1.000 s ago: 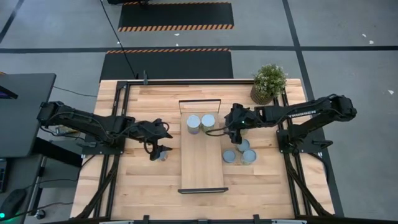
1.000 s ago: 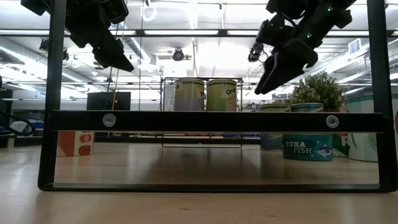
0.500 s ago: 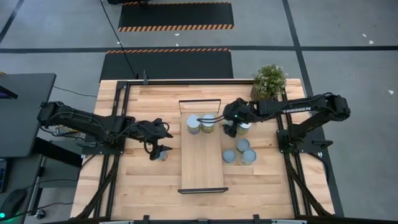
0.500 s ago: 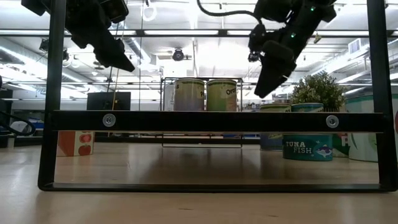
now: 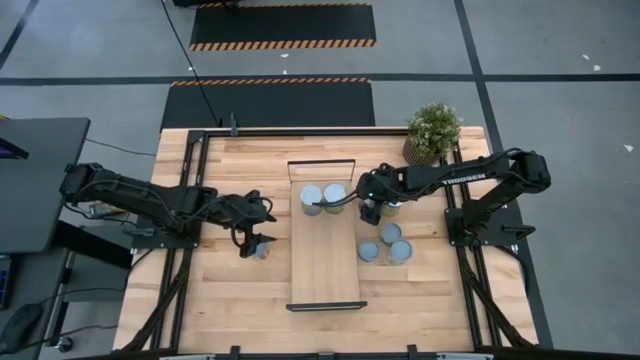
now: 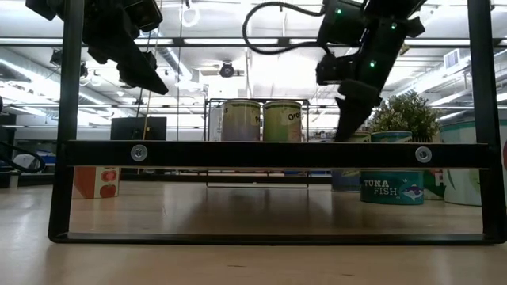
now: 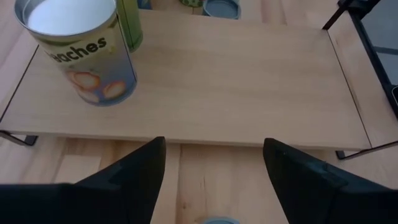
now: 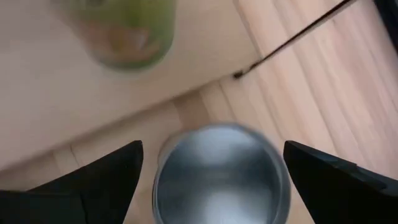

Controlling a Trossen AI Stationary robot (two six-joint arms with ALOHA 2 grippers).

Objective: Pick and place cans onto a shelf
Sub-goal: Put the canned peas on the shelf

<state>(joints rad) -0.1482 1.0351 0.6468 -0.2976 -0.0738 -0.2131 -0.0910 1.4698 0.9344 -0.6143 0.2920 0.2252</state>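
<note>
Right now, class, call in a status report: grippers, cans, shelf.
Right gripper open, above a can beside the shelf. Left gripper open, over a can left of shelf. Two cans shelved. Nothing blocking.

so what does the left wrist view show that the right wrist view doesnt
Only the left wrist view shows the tall peaches-labelled can, most of the long light-wood shelf board, and the open left gripper with a small silver-lidded tin just below it.
Only the right wrist view shows the open right gripper spread around a silver-lidded can on the tabletop beside the shelf.
Both show the green-sided can on the shelf.
</note>
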